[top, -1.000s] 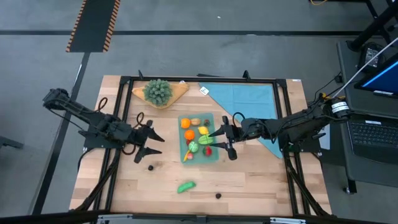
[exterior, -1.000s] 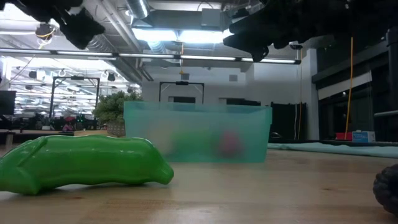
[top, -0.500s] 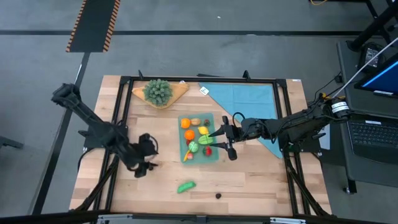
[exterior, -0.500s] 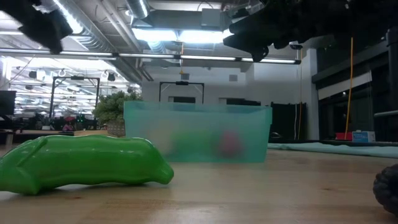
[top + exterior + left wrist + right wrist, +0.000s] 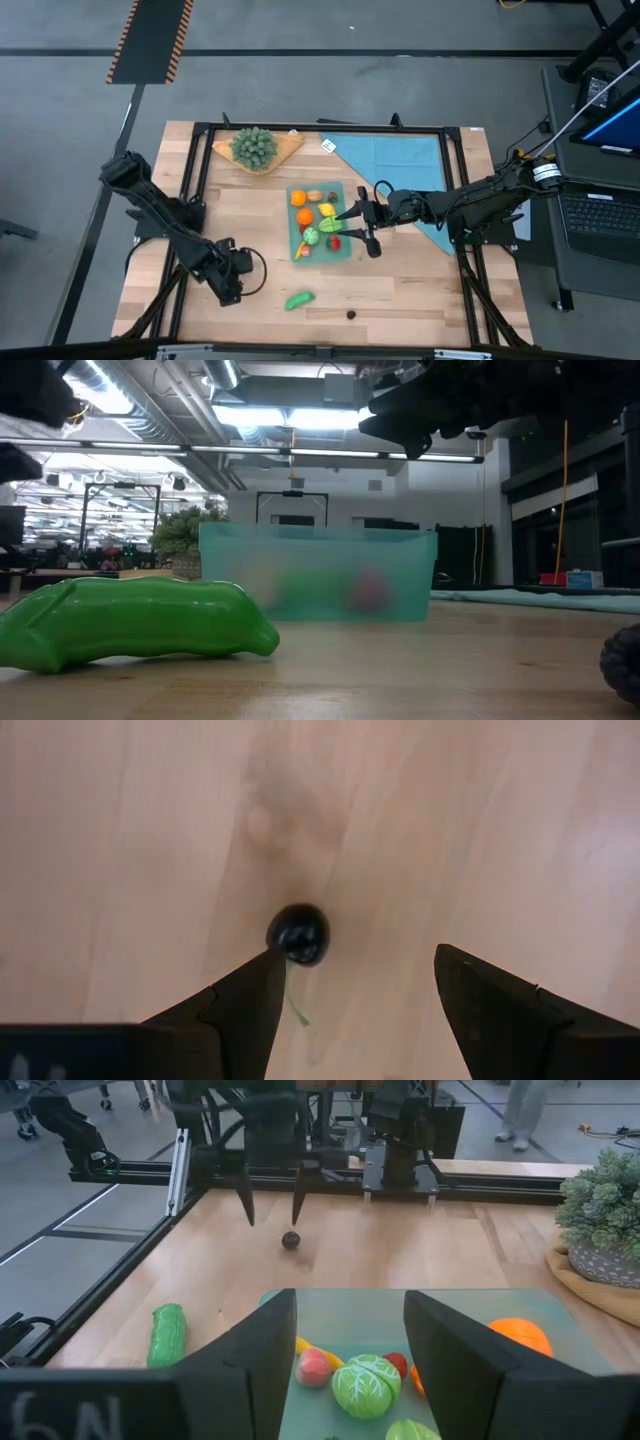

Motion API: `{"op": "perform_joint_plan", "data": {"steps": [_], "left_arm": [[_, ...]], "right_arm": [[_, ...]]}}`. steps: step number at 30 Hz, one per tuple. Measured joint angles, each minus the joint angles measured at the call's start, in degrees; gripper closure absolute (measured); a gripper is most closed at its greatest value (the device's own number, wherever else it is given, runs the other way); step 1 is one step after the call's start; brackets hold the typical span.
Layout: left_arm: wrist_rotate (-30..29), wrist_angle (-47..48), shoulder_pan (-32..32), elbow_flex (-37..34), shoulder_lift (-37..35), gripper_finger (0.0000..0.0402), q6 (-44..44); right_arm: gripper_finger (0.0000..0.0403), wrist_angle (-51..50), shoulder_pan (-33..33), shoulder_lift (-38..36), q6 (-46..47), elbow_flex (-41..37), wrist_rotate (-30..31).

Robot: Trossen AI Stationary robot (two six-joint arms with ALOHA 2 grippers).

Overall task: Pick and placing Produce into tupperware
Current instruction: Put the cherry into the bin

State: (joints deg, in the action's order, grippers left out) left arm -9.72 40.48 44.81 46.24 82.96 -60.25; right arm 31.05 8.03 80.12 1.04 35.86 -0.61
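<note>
The teal tupperware (image 5: pixel 320 222) sits mid-table and holds orange, yellow, green, red and brown toy produce. On the bare wood lie a green pea pod (image 5: pixel 299 299) and a small dark fruit (image 5: pixel 351 314). Another dark round fruit (image 5: pixel 298 933) rests on the table under my left gripper (image 5: pixel 357 960). That gripper is open and points down, and the fruit lies just by one fingertip; the right wrist view shows those fingers (image 5: pixel 297 1205) above the fruit (image 5: pixel 290 1240). My right gripper (image 5: pixel 355 228) is open and hovers level over the tupperware's right side.
A bushy green leafy bunch (image 5: pixel 255 147) sits on a tan wooden board at the far side. A light-blue cloth (image 5: pixel 390 155) lies at the far right. Black frame rails (image 5: pixel 200 170) run along the table's edges. Bare wood stretches along the near side around the pea pod.
My left arm has swung toward the table's near edge and tipped its gripper from level to pointing down, so that it now stands over the dark fruit left of the pea pod. My right arm and all the produce have kept still.
</note>
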Motion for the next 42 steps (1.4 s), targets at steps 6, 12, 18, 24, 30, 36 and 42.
{"op": "perform_joint_plan", "data": {"steps": [6,12,18,24,30,36,42], "left_arm": [[0.38,-0.08,0.16,0.00,3.20,0.0154,-0.74],[0.25,-0.16,0.14,-0.02,4.11,0.0154,-0.72],[-0.80,-0.14,0.11,-0.02,4.11,0.0154,-0.70],[-2.84,-0.01,0.10,-0.04,4.11,0.0154,-0.68],[-2.86,0.03,0.10,-0.07,4.11,0.0154,-0.68],[-3.30,-0.79,0.10,-2.15,4.11,0.0154,-0.71],[-3.31,-1.14,0.10,-2.99,4.11,0.0154,-0.70]], "right_arm": [[0.0214,-0.02,0.00,0.02,0.13,0.07,-0.01],[0.0214,0.00,0.00,0.02,0.17,0.07,-0.01],[0.0214,0.00,0.00,0.02,0.19,0.07,-0.01],[0.0214,0.00,0.00,0.02,0.20,0.07,-0.03],[0.0215,0.01,0.04,0.02,0.21,0.07,-0.02],[0.0215,0.02,0.04,0.02,0.22,0.07,-0.03],[0.0215,0.02,0.04,0.02,0.22,0.07,-0.03]]}}
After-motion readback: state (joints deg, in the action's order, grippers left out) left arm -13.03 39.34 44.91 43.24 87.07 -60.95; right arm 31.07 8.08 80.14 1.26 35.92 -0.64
